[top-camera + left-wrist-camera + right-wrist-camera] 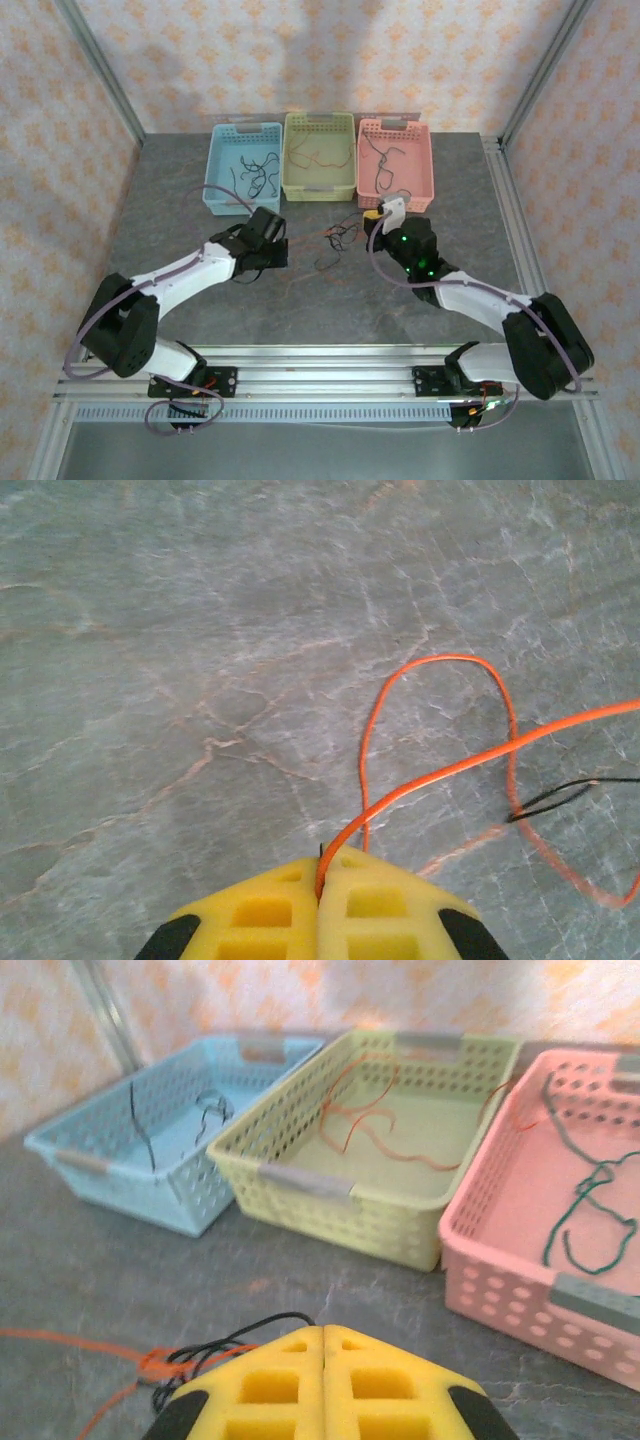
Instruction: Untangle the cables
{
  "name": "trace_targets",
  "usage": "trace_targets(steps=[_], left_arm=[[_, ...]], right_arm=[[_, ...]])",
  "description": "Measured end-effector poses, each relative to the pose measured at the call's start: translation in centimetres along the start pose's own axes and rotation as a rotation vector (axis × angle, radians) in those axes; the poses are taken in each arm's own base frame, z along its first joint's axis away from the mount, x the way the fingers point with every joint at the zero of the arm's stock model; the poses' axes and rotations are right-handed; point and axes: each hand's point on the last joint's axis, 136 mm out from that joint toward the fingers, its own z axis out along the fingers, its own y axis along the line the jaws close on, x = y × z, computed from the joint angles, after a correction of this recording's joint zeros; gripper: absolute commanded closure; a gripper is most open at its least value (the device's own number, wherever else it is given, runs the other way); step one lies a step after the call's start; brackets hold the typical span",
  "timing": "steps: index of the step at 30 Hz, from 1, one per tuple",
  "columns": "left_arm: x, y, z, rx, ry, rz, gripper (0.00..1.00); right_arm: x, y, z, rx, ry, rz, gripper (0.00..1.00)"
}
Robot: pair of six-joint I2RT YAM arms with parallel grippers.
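Orange wire (440, 775) is what the left fingers (265, 910) are pinching. They're pressed together right on it, and it's running away from the tips, forward and to the right across the grey table (150, 680), looping once on the way. The right fingers (385, 1380) are sitting closed too, and a black wire (250, 1328) is arcing straight into their tips, so I'm guessing they're clamping that one.

The tangle (340, 238) is lying on the table between the two arms, maybe a bit nearer the right one, with its strands stretching roughly left to right. Both arms are reaching forward low and angling inward toward it. I'm thinking a sideways pull apart is what this is setting up.
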Motion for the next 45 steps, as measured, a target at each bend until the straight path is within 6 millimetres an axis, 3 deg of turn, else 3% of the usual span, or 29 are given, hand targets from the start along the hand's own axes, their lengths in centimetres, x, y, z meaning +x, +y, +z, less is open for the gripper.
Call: trace_targets(steps=[3,12,16,22,25,31,35,41,45], left_arm=[[-0.6,2.5,-1.3,-0.025,-0.053,-0.084,1.00],[-2.8,12.2,-6.7,-0.135,-0.272,-0.401,1.00],[-3.7,14.7,-9.7,-0.164,-0.375,-0.494,1.00],[-3.1,18.1,-13.8,-0.208,-0.536,-0.617,1.00],[-3.1,17.9,-13.6,-0.192,-0.530,-0.620,1.00],[-1.2,18.0,-9.0,-0.196,-0.373,-0.623,1.00],[-0.2,17.6,-7.0,-0.159,-0.320,-0.637,1.00],[-1.6,15.7,-6.2,-0.058,-0.339,-0.623,1.00],[-2.4,13.7,-6.1,-0.011,-0.370,-0.575,1.00]], right_arm=[[-0.2,-1.3,-0.2,0.072,-0.037,0.039,1.00],[3.5,-5.9,-0.9,0.319,-0.033,0.064,1.00],[3.9,-7.5,-1.2,0.410,-0.060,0.066,1.00],[4.5,-9.9,-2.5,0.556,-0.106,0.071,1.00],[4.5,-10.3,-2.8,0.584,-0.121,0.074,1.00],[3.8,-10.8,-3.2,0.618,-0.163,0.082,1.00],[3.3,-10.4,-3.0,0.584,-0.180,0.089,1.00],[2.1,-7.5,-1.6,0.408,-0.214,0.082,1.00],[0.2,-3.5,-0.7,0.245,-0.226,0.061,1.00]])
